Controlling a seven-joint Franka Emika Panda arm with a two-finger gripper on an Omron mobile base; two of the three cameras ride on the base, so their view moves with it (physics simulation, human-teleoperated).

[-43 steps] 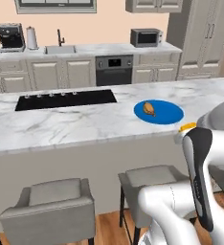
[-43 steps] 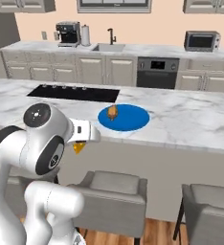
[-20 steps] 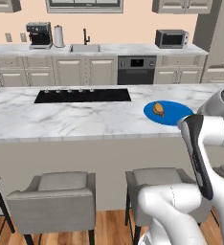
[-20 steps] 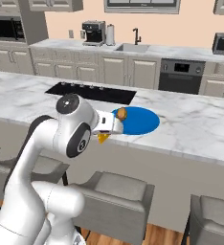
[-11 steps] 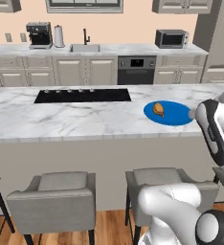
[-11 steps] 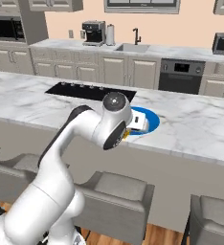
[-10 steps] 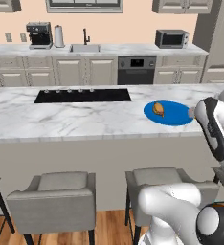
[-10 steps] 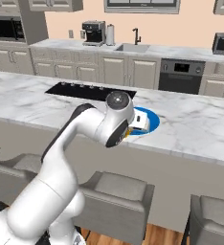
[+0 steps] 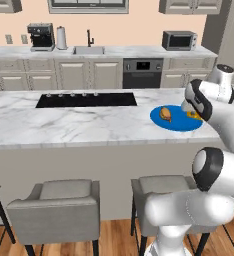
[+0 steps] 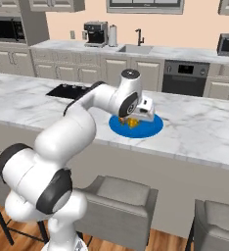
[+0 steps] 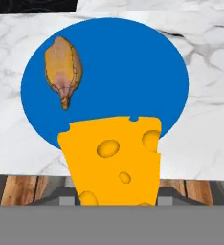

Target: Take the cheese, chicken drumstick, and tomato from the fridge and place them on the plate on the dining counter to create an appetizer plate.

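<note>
The blue plate (image 11: 118,57) lies on the white marble dining counter (image 9: 89,122). A brown chicken drumstick (image 11: 63,67) rests on its left part in the hand view, and shows on the plate (image 9: 175,120) as a small lump (image 9: 165,113). My gripper (image 10: 132,119) is shut on the yellow-orange holed cheese (image 11: 115,158), held over the plate's near edge. The cheese (image 9: 193,115) peeks out under the hand at the plate's right side. I cannot tell whether it touches the plate (image 10: 148,128). The tomato and the fridge are out of view.
A black cooktop (image 9: 86,100) is set in the counter left of the plate. Grey stools (image 9: 59,210) (image 10: 119,201) stand along the counter's near side. Behind are the wall counter with sink (image 9: 89,50), coffee machine (image 9: 41,36), oven (image 9: 143,72) and microwave (image 9: 179,40).
The arm has swung from close to its body out over the counter, carrying the cheese to the plate. The camera also shifted early on; the drumstick has stayed put.
</note>
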